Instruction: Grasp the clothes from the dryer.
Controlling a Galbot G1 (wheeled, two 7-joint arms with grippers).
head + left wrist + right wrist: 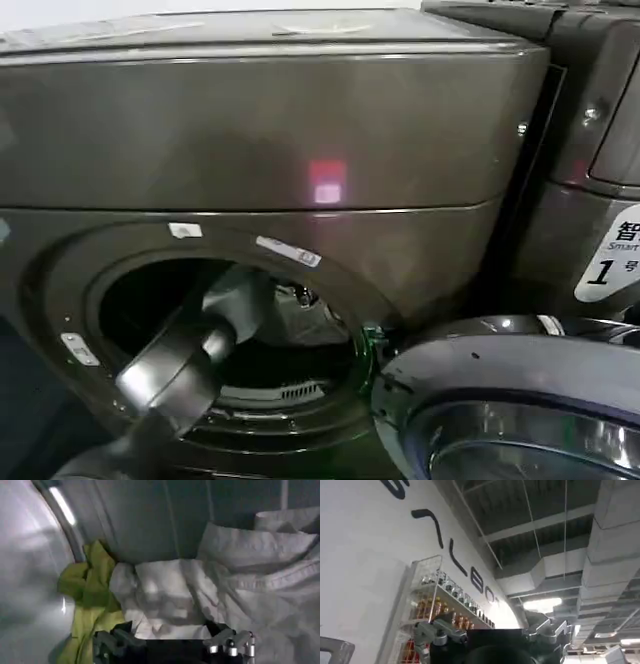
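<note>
Right, left arm (180, 365) is reaching through the round porthole of the dryer (260, 130), its bulk blocking much of the opening from the head view. Inside the drum, the left gripper (172, 642) sits just in front of the clothes (165, 597): white-grey fabric piled on the drum floor, with a yellow-green piece (90, 587) against the drum wall beside it. Jaws released, spread wide, nothing between them. Open door (510, 400) hangs low beside the porthole. Neighbouring machine (600, 150) carries a white sticker (612, 255) reading "1". Pink-red light (326, 182) glows on the dryer's front. Right gripper (495, 640) points up at a ceiling, jaws spread and empty, near a wire rack of bottles (437, 612).
</note>
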